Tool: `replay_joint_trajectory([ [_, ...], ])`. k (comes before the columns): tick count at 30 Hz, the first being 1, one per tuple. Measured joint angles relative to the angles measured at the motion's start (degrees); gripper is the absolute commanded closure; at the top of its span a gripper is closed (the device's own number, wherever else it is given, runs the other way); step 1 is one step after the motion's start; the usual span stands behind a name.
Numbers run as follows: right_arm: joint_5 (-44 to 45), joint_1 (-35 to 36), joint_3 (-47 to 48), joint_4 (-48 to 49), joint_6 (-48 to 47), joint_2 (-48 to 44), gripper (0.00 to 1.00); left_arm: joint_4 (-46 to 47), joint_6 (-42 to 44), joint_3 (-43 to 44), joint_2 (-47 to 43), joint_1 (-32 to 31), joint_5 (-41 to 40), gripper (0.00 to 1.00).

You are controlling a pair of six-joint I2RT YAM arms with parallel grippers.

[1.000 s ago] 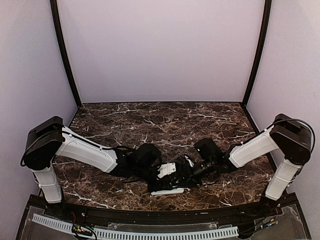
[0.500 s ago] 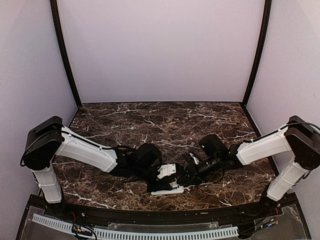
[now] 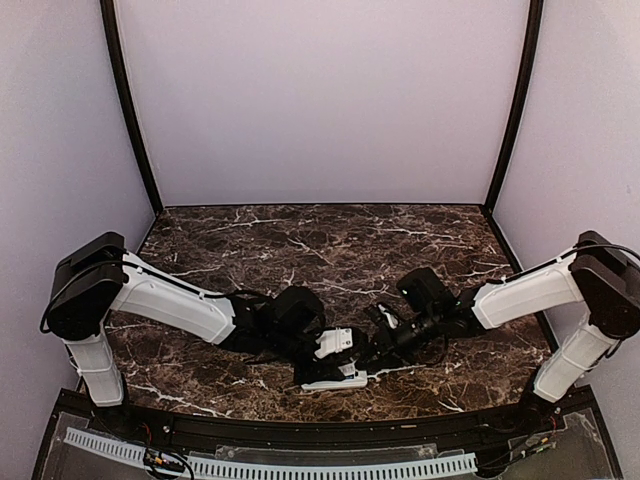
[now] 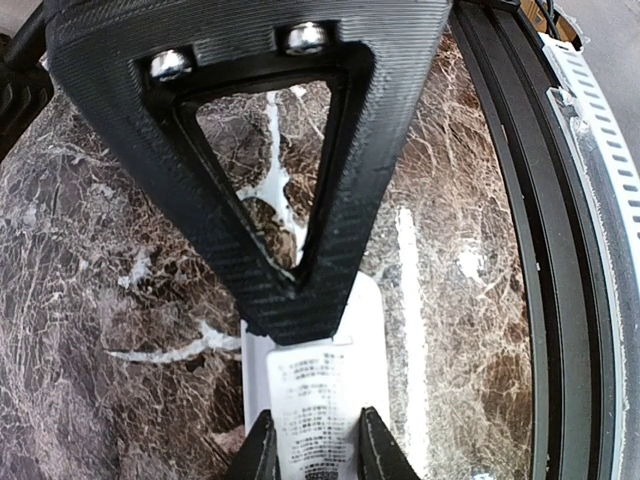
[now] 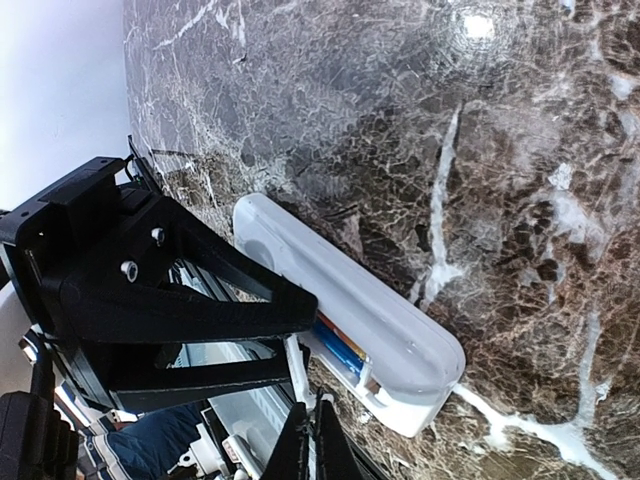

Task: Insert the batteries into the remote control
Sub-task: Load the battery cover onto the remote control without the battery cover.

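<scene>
The remote control (image 3: pixel 330 383) lies near the front edge, a white bar with its battery recess open. In the right wrist view (image 5: pixel 360 310) the blue battery (image 5: pixel 334 356) and the orange-red battery (image 5: pixel 349 339) lie side by side in the recess. A small white labelled cover piece (image 4: pixel 318 405) hangs just above the remote; it also shows in the top view (image 3: pixel 334 341). My left gripper (image 4: pixel 315 445) is shut on its sides. My right gripper (image 5: pixel 312 440) is shut on its thin edge (image 5: pixel 297 365). The two grippers meet over the remote in the top view, left (image 3: pixel 322 350) and right (image 3: pixel 360 352).
The dark marble table (image 3: pixel 320 250) has a black raised rim (image 4: pixel 545 250) along its front, close to the remote. A white slotted strip (image 3: pixel 270 465) runs outside the rim. Purple walls enclose the back and sides.
The right arm's shoulder and elbow have swung outward to the right, and its wrist has shifted slightly right by the cover. The left arm, the cover and the remote have hardly moved.
</scene>
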Motion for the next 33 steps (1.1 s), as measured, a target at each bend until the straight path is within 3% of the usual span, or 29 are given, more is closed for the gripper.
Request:
replay_joint_trajectory([
  [33, -0.3, 0.9, 0.1, 0.0, 0.2, 2.6, 0.97, -4.8, 1.1, 1.9, 0.0, -0.3, 0.0, 0.69],
])
